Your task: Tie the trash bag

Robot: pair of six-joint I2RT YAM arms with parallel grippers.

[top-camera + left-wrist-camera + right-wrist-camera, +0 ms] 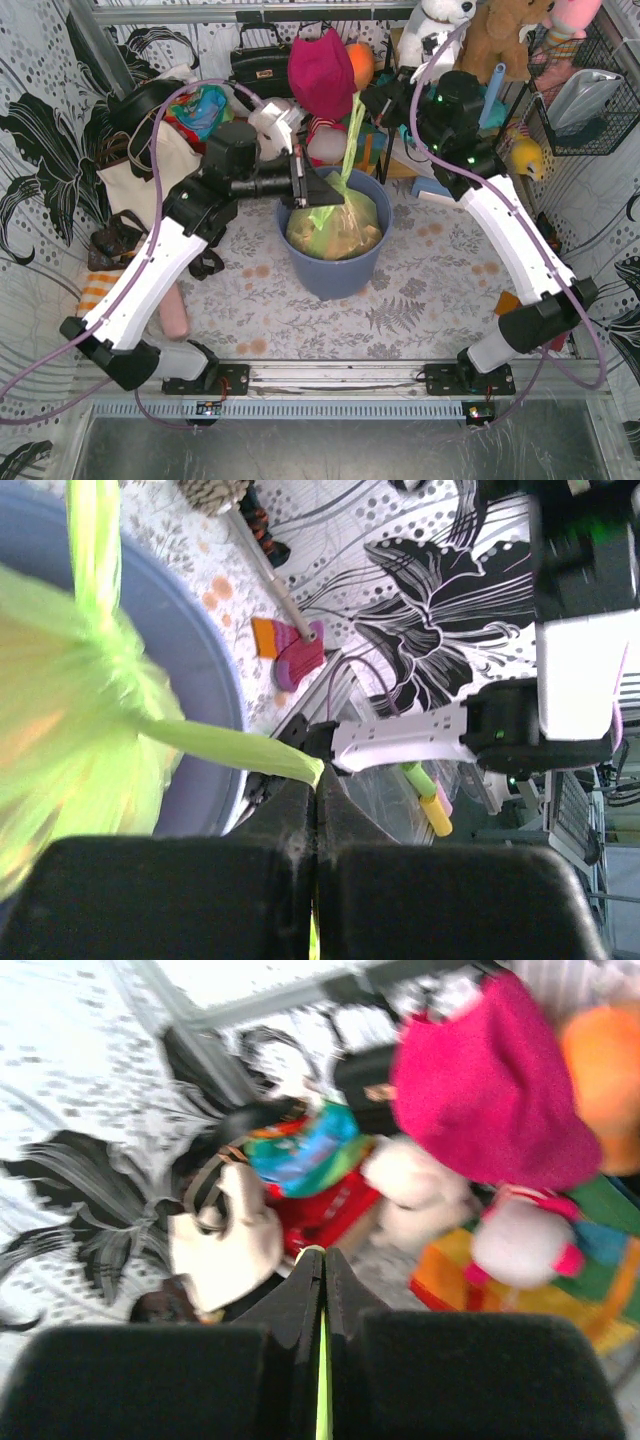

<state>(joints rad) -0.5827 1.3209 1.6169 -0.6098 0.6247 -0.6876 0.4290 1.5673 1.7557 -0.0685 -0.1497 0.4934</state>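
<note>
The light-green trash bag [335, 232] with tan paper scraps sits in the round blue-grey bin [330, 272] at the table's middle. Two twisted strands rise from its gathered top. My left gripper [312, 192] is shut on the short strand [230, 743] just left of the bag's neck; the left wrist view shows green plastic pinched between its closed jaws [316, 780]. My right gripper [372, 97] is shut on the long strand [352, 140], held high and pulled taut above the bin. The right wrist view shows a green sliver [323, 1380] between its closed jaws.
Plush toys, a magenta hat [322, 75], a black handbag [262, 62] and a cream tote [150, 165] crowd the back. A wire basket [585, 95] hangs at the right. A pink roll [175, 312] lies at the left by the left arm.
</note>
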